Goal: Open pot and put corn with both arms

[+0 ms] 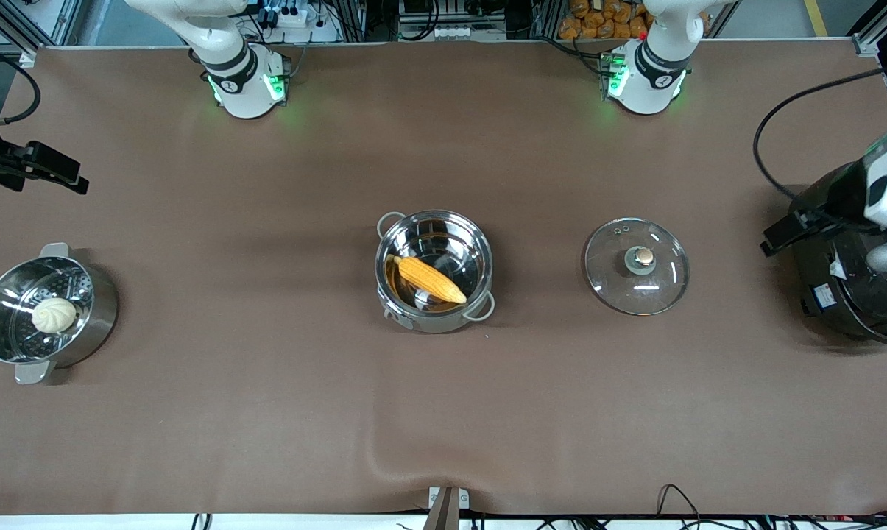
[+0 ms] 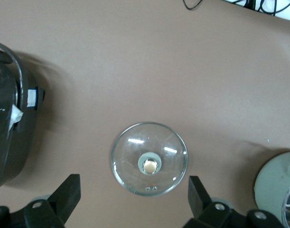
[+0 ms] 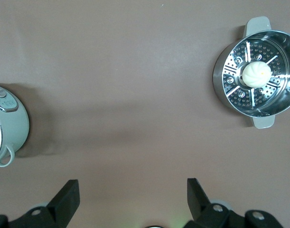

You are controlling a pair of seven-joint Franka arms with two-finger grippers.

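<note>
Already the corn (image 1: 430, 279) lies inside the uncovered pot (image 1: 478, 250), the glass lid (image 1: 637, 266) resting flat beside it. Left gripper (image 2: 134, 195) hangs spread wide over that lid; right gripper (image 3: 133, 198) hangs spread over bare table (image 1: 266, 383).

No readable writing in any view.
The black cooker (image 1: 848, 287) at the left arm's end of the table carries small white labels, and both arm bases bear dark marks, all illegible.

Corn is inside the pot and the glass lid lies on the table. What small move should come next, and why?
Probably none beyond holding both arms back. The corn already lies in the open pot, and the lid rests on the table beside it, toward the left arm's end. The left pincer hangs open over the lid; the right pincer hangs open over bare table.
</note>
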